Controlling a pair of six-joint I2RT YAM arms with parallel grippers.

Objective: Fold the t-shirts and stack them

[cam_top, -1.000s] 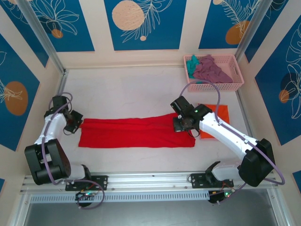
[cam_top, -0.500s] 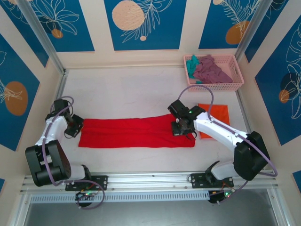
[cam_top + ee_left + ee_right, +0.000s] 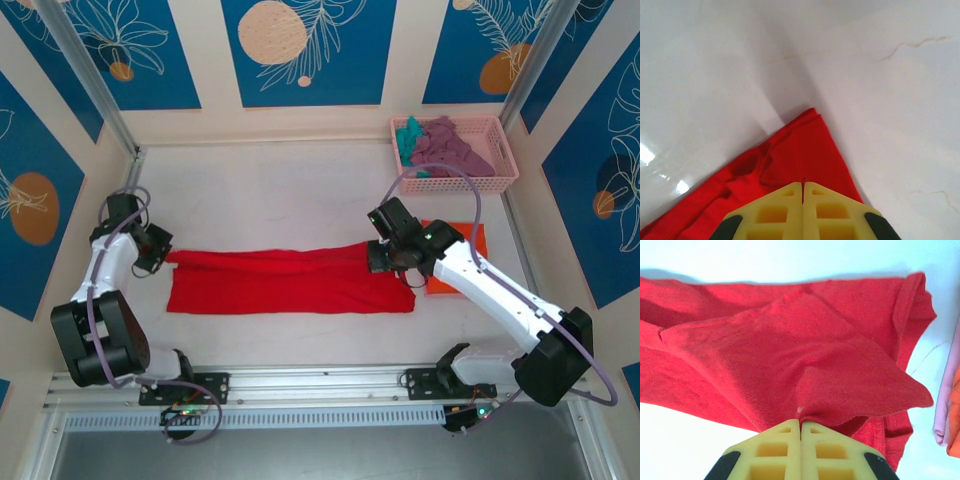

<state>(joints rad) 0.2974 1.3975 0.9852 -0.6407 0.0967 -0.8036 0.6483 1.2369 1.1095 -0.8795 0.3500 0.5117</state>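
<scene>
The bright red t-shirt (image 3: 290, 281) lies as a long folded band across the table's middle. My left gripper (image 3: 160, 258) is shut on its far-left corner (image 3: 795, 155). My right gripper (image 3: 378, 258) is shut on the upper edge near the shirt's right end, lifting a peak of red cloth (image 3: 850, 375). A folded orange t-shirt (image 3: 462, 250) lies flat just right of the right arm, its edge (image 3: 955, 405) in the right wrist view. The mauve-purple t-shirt (image 3: 450, 150) and teal t-shirt (image 3: 407, 134) sit crumpled in the basket.
The pink lattice basket (image 3: 505, 170) stands at the back right corner. White tabletop (image 3: 270, 195) stretches behind the red shirt. Metal frame posts and the patterned walls close in the sides; the rail with both arm bases runs along the near edge.
The right gripper shifted slightly up and right with the red cloth in it, raising the fold. The left gripper pulled the left corner a little up and outward.
</scene>
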